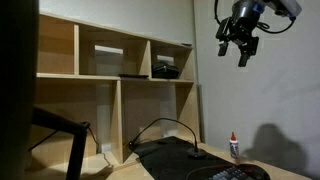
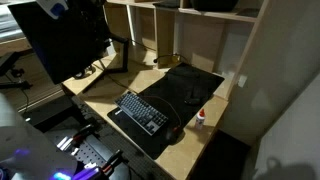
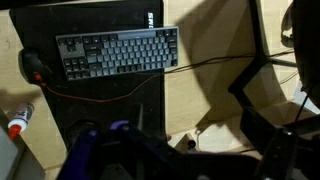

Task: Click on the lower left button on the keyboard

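Gripper (image 1: 233,55): high in the air in an exterior view, fingers spread, nothing held between them; well apart from everything on the desk.
Gripper in wrist view: only dark, blurred parts along the lower edge; state not readable there.
Keyboard (image 3: 118,53): flat on the black mat, far below the gripper; seen whole from above in the wrist view, long side across the picture, pale glints on the keys. Also in both exterior views (image 1: 230,173) (image 2: 140,110), near the front edge of the desk. Single keys can be told apart in the wrist view.
Mat (image 3: 100,115): large, plain black, under the keyboard and reaching well beyond it on the long side.
Mouse (image 3: 33,65): dark with a red glint, just beside one short end of the keyboard, on the mat (image 2: 177,131).
Cable (image 3: 210,65): thin and dark, running from the other short end across the bare wood.
Bottle (image 3: 18,122): small, white with a red cap, off the mat near the mouse; upright in both exterior views (image 1: 233,146) (image 2: 200,117).
Desk (image 3: 190,100): pale wood, partly in shadow.
Shelves (image 1: 110,60): pale wooden compartments behind the desk, dark items in the upper ones.
Monitor (image 2: 60,40): large dark screen at one end of the desk.
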Tool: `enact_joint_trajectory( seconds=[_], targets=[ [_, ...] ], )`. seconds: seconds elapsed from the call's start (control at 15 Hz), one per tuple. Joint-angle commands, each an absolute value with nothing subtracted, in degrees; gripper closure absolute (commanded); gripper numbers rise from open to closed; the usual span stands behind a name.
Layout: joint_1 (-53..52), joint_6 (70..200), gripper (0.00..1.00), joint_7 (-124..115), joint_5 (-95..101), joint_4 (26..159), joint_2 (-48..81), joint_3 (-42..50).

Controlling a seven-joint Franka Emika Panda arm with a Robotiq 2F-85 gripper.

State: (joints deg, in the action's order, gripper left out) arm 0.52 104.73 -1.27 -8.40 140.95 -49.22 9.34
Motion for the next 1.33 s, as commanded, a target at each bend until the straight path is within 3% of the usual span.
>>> enact_joint_trajectory(
  seconds=[0.0, 0.6, 0.67, 1.0, 1.27],
  targets=[
    [2.0, 104.5, 0.0, -0.4, -9.3, 140.8, -49.0, 8.4],
    [-3.1, 121.1, 0.0, -8.2, -12.2, 158.4, -33.8, -4.1],
    [-1.6, 116.5, 0.0, -6.9, -10.3, 156.3, -38.0, -2.2],
    [-3.3, 120.4, 0.0, -8.4, -11.1, 158.5, -33.9, -4.0],
    [-10.4, 130.4, 0.0, -7.2, -19.2, 159.5, -22.8, -7.1]
  ],
)
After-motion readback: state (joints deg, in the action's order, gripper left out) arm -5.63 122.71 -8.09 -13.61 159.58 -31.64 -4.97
